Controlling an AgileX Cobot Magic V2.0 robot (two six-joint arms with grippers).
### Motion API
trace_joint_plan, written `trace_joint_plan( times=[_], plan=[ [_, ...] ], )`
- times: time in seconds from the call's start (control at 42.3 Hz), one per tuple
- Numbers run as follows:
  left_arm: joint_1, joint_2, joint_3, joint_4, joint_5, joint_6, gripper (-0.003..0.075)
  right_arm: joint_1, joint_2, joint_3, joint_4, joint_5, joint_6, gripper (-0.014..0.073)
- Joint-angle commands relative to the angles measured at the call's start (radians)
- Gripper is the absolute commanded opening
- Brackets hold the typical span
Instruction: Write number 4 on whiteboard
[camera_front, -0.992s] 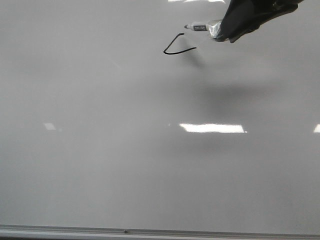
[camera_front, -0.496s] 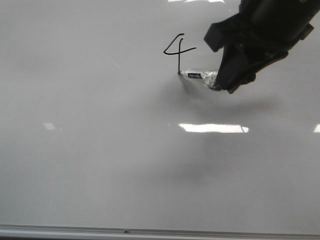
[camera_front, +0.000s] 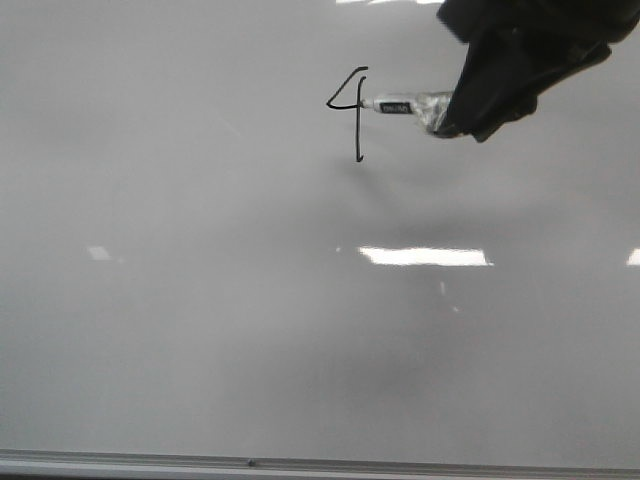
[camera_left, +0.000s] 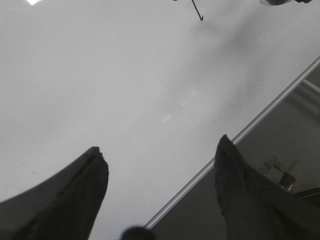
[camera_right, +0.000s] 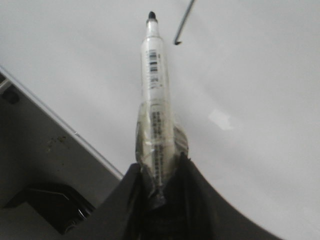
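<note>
The whiteboard (camera_front: 200, 300) fills the front view, glossy grey-white with light reflections. A thin black number 4 (camera_front: 352, 105) is drawn on it near the top, with an angular top, a crossbar and a long stem. My right gripper (camera_front: 450, 110) is shut on a white marker (camera_front: 400, 104) wrapped in tape. The marker's tip sits just right of the stem, level with the crossbar. In the right wrist view the marker (camera_right: 154, 90) points away from the fingers, the stem's end (camera_right: 183, 22) beside its tip. My left gripper (camera_left: 160, 160) is open and empty over the board's edge.
A thin grey metal edge strip (camera_front: 320, 463) runs along the board's near side. The left wrist view shows the same kind of strip (camera_left: 240, 135) with a dark surface and small metal fittings (camera_left: 280, 170) beyond it.
The stem of the 4 was drawn downward a moment ago. My right gripper has since moved the marker back up from the stem's bottom to crossbar level.
</note>
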Motion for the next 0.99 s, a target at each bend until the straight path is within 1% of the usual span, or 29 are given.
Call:
trace_joint_plan(
  times=[0.0,0.142,0.331,0.378,0.425,0.52,0.638,0.708,0.827,0.968],
  plan=[
    [-0.023,-0.009,-0.027,-0.064,-0.037,0.044,0.0439,0.044,-0.096,-0.03,0.028,0.058,-0.104,-0.005],
    [-0.119,-0.009,-0.027,-0.083,0.006,0.117,0.0439,0.124,-0.178,-0.03,0.044,0.237,-0.268,-0.005],
    [-0.281,0.024,-0.027,-0.085,0.018,0.138,0.0446,0.182,-0.235,-0.029,0.152,0.351,-0.405,-0.005],
    [-0.319,0.043,-0.027,-0.085,0.016,0.138,0.0461,0.188,-0.24,-0.029,0.181,0.366,-0.435,-0.005],
    [-0.363,0.066,-0.027,-0.085,0.012,0.14,0.05,0.188,-0.24,-0.029,0.214,0.377,-0.454,-0.005],
    [-0.448,0.109,-0.028,-0.085,-0.016,0.14,0.0557,0.188,-0.24,-0.029,0.24,0.382,-0.471,-0.005],
    [-0.536,0.168,-0.028,-0.085,-0.088,0.161,0.0556,0.188,-0.24,-0.029,0.245,0.382,-0.475,-0.005],
    [-0.569,0.198,-0.028,-0.085,-0.133,0.163,0.0556,0.188,-0.24,-0.029,0.245,0.382,-0.475,-0.005],
    [-0.6,0.249,-0.028,-0.085,-0.185,0.163,0.0556,0.188,-0.24,-0.029,0.245,0.38,-0.475,-0.005],
    [-0.611,0.289,-0.028,-0.085,-0.21,0.163,0.0552,0.188,-0.24,-0.029,0.245,0.38,-0.475,-0.005]
  ],
)
